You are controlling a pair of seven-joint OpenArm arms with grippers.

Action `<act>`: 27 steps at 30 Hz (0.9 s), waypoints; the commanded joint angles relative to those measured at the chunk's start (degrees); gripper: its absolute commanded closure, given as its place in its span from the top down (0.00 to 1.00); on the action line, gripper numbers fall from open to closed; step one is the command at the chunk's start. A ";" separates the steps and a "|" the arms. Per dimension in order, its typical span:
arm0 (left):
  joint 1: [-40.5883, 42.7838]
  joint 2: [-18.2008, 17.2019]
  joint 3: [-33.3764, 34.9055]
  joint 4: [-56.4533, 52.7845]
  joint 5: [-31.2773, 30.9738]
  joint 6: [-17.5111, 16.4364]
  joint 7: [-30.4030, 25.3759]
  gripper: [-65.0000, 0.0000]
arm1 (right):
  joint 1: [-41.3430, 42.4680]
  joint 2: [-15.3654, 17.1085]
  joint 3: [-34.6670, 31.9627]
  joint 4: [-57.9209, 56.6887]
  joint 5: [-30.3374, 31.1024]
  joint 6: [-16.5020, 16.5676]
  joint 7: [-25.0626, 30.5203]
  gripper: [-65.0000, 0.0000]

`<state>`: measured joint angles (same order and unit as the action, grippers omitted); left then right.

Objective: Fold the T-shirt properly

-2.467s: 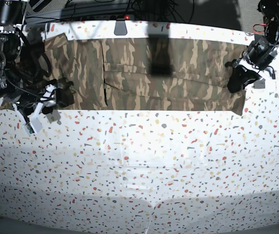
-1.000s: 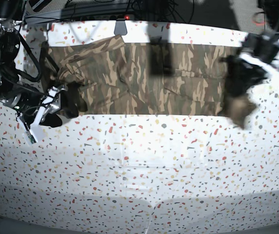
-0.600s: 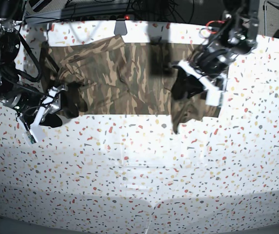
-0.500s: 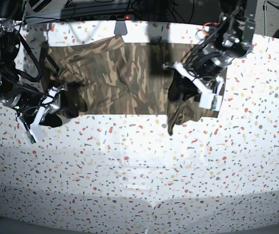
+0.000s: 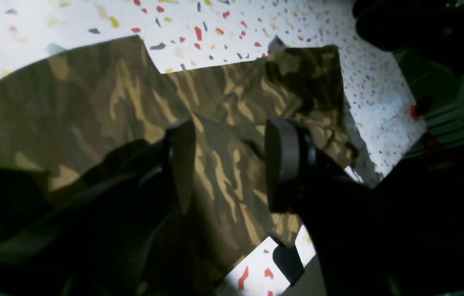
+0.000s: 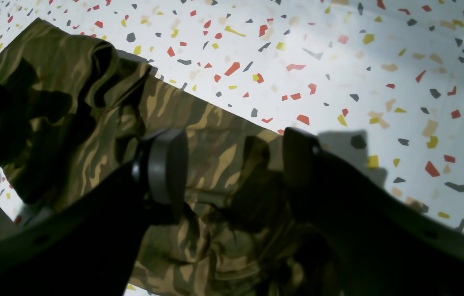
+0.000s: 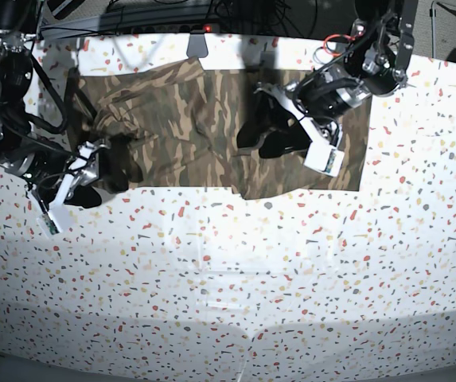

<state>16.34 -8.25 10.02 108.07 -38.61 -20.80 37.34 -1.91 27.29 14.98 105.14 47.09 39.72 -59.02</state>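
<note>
The camouflage T-shirt (image 7: 180, 119) lies along the far side of the speckled white table (image 7: 228, 270). Its right end is folded over toward the middle and its left part is wrinkled. My left gripper (image 7: 261, 140) hovers over the folded part, near the shirt's middle. In the left wrist view the left gripper (image 5: 229, 164) has its jaws apart, with flat cloth (image 5: 92, 94) showing below and between them. My right gripper (image 7: 110, 171) sits at the shirt's lower left corner. In the right wrist view the right gripper (image 6: 232, 176) is open over bunched cloth (image 6: 71, 82).
A dark rail with cables (image 7: 156, 16) runs behind the table's far edge, with a grey mount (image 7: 197, 44) at its middle. The near half of the table is bare terrazzo. The shirt's near edge lies at about the middle of the table's depth.
My left arm swept from the table's right end toward the middle, carrying the shirt's right end over. The hanging flap now lies flat. The right arm stayed put in the last second.
</note>
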 commanded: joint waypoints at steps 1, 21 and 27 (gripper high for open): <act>-0.48 -0.07 -0.42 1.09 -0.46 -0.48 -1.36 0.41 | 0.94 0.81 0.44 1.03 1.11 0.28 0.83 0.56; -0.15 -0.50 -14.58 -3.21 20.85 -0.28 -7.02 0.41 | -1.60 0.81 0.50 0.90 -1.03 -1.40 -9.81 0.56; -0.20 -0.50 -14.58 -14.78 20.83 -0.33 -14.38 0.41 | -4.83 0.83 5.07 -1.44 -1.05 -1.40 -9.84 0.56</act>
<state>16.51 -8.54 -4.47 92.29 -17.21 -21.04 23.53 -7.42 27.14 19.59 103.04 45.19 38.17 -69.67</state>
